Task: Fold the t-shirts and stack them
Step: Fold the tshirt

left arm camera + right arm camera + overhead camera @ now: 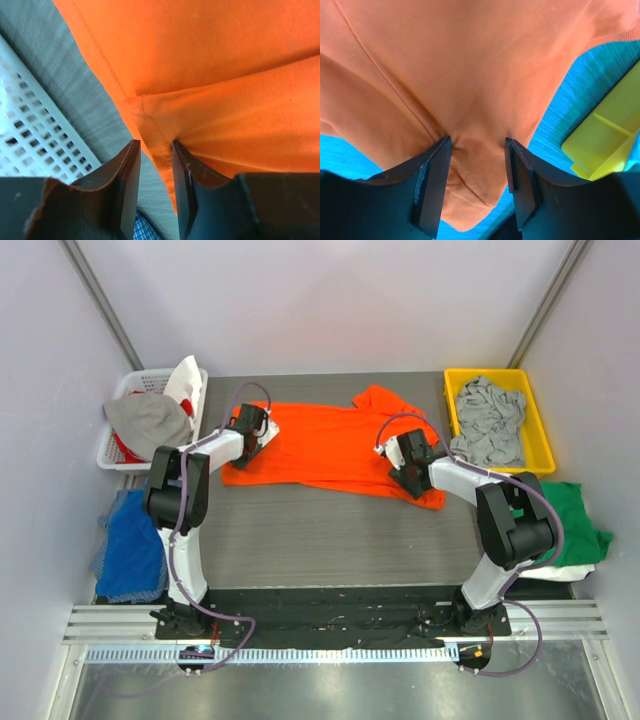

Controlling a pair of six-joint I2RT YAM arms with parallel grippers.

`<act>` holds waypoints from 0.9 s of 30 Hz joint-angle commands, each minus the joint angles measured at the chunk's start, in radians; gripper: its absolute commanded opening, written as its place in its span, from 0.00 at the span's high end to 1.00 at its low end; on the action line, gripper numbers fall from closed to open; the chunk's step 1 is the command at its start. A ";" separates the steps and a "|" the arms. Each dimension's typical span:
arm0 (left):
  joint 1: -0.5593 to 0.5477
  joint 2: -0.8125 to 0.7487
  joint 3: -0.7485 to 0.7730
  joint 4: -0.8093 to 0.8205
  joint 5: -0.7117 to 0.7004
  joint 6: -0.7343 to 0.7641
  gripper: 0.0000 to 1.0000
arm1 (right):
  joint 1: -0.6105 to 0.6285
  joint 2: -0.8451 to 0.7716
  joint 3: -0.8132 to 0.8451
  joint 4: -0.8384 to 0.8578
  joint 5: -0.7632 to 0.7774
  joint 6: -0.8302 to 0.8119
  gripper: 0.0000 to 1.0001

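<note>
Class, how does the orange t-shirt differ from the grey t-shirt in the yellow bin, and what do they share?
The orange t-shirt lies spread out; the grey t-shirt is crumpled. The orange t-shirt is on the table; the grey t-shirt is in the yellow bin. The left hand and right hand are at the orange t-shirt, neither at the grey t-shirt. Both are soft cloth.

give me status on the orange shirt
left fingers open astride orange shirt hem; right fingers open astride a wrinkle. shirt spread on table. nothing in the way.
</note>
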 commanded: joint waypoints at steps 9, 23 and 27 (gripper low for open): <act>0.008 -0.118 -0.112 -0.007 -0.012 0.010 0.64 | -0.005 -0.023 -0.047 -0.091 0.078 -0.051 0.45; 0.011 -0.074 -0.054 0.067 -0.072 0.056 0.64 | -0.021 -0.009 -0.021 -0.055 0.120 -0.081 0.45; 0.009 -0.110 -0.049 0.046 -0.060 0.039 0.64 | -0.021 -0.021 -0.003 -0.072 0.112 -0.074 0.45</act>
